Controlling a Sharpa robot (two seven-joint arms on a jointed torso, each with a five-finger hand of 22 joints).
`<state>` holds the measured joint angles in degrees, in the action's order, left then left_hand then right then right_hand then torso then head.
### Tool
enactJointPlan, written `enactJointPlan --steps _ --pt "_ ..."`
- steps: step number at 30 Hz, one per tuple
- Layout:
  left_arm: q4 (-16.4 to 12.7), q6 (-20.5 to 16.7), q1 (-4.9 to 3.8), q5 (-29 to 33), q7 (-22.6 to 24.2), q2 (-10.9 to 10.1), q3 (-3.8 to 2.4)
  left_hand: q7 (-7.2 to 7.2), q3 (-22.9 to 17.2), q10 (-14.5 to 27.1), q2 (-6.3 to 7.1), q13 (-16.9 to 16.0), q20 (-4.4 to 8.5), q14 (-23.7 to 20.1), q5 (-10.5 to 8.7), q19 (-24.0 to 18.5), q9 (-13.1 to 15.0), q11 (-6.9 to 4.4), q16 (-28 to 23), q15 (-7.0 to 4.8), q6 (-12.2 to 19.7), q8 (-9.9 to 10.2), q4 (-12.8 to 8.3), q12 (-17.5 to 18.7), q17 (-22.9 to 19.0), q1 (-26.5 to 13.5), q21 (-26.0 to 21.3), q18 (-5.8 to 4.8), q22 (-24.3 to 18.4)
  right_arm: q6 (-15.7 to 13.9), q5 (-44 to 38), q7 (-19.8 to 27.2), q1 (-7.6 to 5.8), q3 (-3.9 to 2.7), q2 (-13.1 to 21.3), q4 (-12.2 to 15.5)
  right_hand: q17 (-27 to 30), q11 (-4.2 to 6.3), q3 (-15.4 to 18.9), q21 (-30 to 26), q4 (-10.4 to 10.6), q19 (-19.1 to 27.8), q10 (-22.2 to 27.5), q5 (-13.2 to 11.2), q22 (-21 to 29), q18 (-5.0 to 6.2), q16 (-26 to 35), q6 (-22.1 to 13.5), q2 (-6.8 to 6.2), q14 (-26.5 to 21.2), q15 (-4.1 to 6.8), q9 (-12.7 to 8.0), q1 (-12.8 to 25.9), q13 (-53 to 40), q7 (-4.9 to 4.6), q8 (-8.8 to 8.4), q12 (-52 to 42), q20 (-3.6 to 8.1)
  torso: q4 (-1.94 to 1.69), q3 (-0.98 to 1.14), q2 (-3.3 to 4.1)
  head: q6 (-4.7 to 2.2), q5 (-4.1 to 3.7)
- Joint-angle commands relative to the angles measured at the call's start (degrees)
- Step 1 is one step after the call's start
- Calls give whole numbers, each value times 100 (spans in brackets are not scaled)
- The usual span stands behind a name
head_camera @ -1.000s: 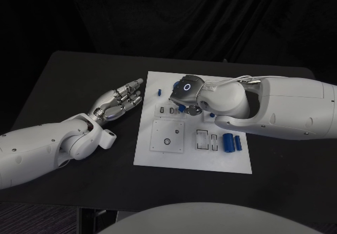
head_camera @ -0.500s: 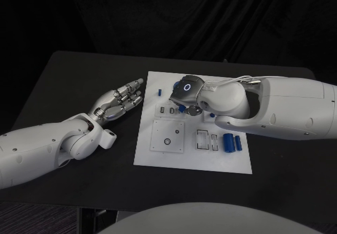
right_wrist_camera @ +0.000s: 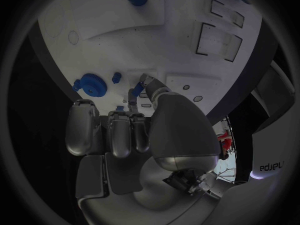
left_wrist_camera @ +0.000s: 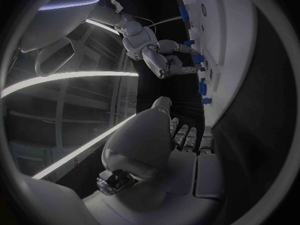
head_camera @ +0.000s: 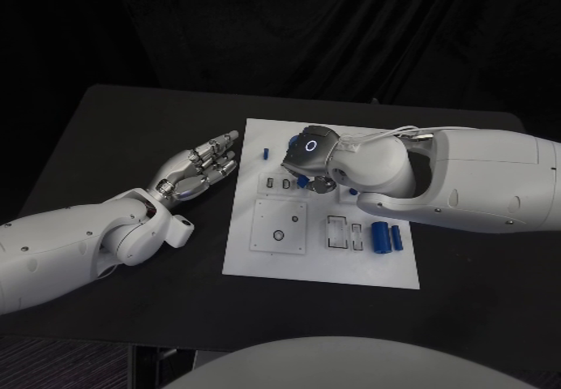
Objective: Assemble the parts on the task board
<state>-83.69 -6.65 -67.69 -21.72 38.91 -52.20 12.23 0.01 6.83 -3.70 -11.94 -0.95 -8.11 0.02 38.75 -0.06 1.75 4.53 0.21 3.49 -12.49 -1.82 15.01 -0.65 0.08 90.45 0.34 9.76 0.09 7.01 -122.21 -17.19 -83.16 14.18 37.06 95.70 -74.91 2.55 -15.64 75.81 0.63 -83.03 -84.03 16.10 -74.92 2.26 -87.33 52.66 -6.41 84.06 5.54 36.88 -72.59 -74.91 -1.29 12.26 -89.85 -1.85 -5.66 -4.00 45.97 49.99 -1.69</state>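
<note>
Black table, white board lying in the middle of it. Right hand sits low over the board's far part, pinching a small blue peg at its fingertips. Left hand rests just left of the board, fingers straight and apart, holding nothing; two blue cylinders lie on the board's right side

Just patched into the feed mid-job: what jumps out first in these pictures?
The white task board in the middle of the black table stands out most, with the right robot hand down over its far half among small blue parts. Two blue cylinders lie side by side near the board's right edge. The left robot hand lies off the board's left edge, fingers extended, holding nothing.
</note>
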Motion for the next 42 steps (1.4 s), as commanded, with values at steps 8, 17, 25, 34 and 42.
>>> enactJointPlan --steps 8,17,25,34,42 --pt "6 74 13 13 693 13 -4 44 -21 6 43 0 -45 -2 -37 6 -6 30 -21 27 8 9 0 -16 -8 -18 -34 -91 -9 34 -33 -30 17 -1 1 15 -1206 -26 68 -34 56 41 -597 9 -1074 102 27 -48 -78 443 -23 43 55 -1509 3 -41 -15 0 1 0 0 1 14" --pt "9 82 15 13 690 16 -4 59 -31 7 44 0 -50 -2 -40 6 -6 29 -21 31 6 9 -7 -16 -8 -17 -34 -91 -9 4 -33 -34 17 -1 -2 14 -1209 -24 109 -35 120 39 -597 11 -1075 101 25 -23 -99 445 -24 100 118 -1509 7 -24 -15 -5 0 0 -1 1 11" --pt "6 82 16 13 685 7 -4 83 -41 9 44 1 -54 -2 -44 6 -5 25 -21 33 1 7 -12 -15 -8 -18 -34 -90 -9 -22 -33 -21 17 -1 -4 16 -1198 -22 163 -57 224 46 -597 18 -1071 105 37 -146 -148 439 -23 128 196 -1509 23 -105 -15 -8 8 1 -3 1 28" --pt "6 82 16 13 680 4 -4 83 -41 9 44 1 -54 -2 -44 6 -5 25 -21 33 1 7 -12 -15 -8 -18 -34 -90 -9 -42 -33 -20 17 -1 -21 14 -1193 -21 167 -78 267 55 -597 20 -1065 109 43 -170 -140 436 -24 126 221 -1509 18 -135 -15 -9 2 0 -1 1 13" --pt "9 80 16 13 675 1 -4 83 -41 9 44 1 -54 -2 -44 6 -5 25 -21 33 1 7 -12 -15 -8 -18 -34 -90 -9 -31 -33 -21 17 -1 -35 7 -1190 -20 154 -82 289 56 -597 24 -1065 110 47 -213 -132 434 -25 105 211 -1509 18 -188 -15 -10 2 -1 1 1 15"
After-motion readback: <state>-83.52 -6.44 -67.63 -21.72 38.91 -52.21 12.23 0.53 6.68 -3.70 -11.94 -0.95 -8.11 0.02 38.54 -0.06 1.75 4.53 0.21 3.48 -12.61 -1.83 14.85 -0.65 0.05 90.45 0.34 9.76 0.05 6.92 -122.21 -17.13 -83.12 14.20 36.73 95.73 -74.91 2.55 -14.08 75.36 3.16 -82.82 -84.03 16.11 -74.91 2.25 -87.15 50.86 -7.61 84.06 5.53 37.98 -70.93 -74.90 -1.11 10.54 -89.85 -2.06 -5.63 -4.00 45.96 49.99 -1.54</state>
